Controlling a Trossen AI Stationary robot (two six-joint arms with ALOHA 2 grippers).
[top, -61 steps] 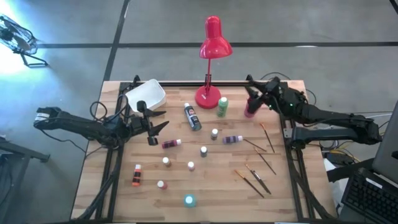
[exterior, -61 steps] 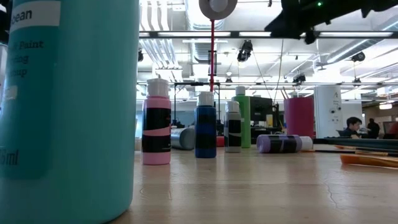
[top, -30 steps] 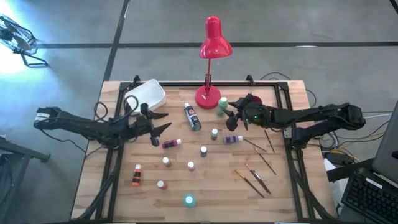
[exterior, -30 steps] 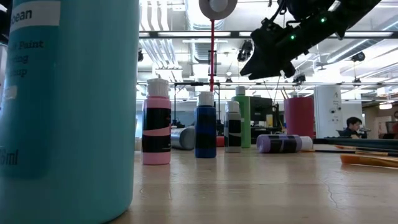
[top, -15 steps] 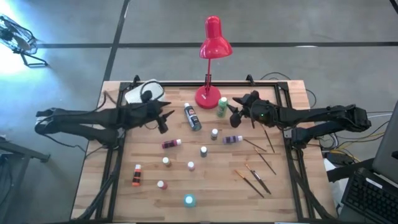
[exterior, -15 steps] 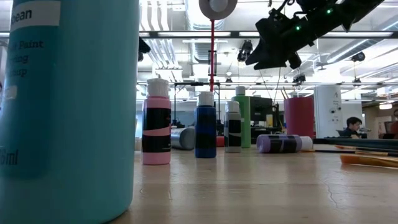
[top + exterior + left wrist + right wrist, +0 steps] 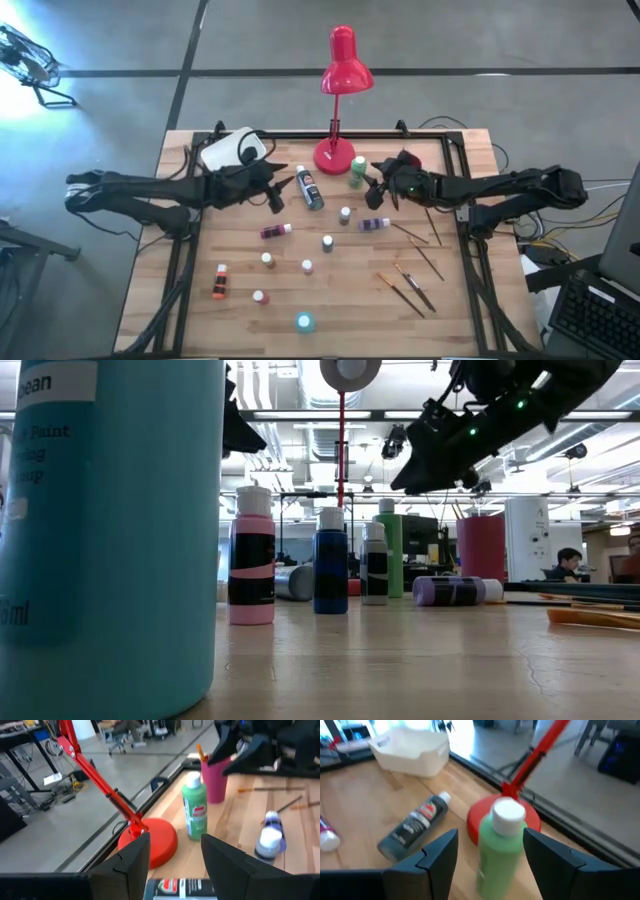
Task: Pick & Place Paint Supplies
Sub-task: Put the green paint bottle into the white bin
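**A:** While your right gripper (image 7: 487, 851) hangs with its fingers spread and nothing between them, look at what sits just ahead: the green bottle (image 7: 499, 845), upright, white cap on top, right beside the red lamp base (image 7: 480, 817).

**B:** And on the table as a whole?

**A:** Seen from above, that bottle (image 7: 357, 170) stands at about one o'clock from the table's middle, with the gripper (image 7: 384, 187) at its four o'clock, near but not touching. My advice: centre the bottle in the gap before you lower, and close on the body rather than the cap, since a nudge could tip it against the lamp.

**B:** Your left side?

**A:** Your left gripper (image 7: 175, 852) is also spread and empty, just left of the dark bottle (image 7: 309, 188) lying on its side at twelve o'clock. Beyond it, the white bin (image 7: 232, 150) sits at eleven; the brushes (image 7: 408, 288) lie well apart at four.
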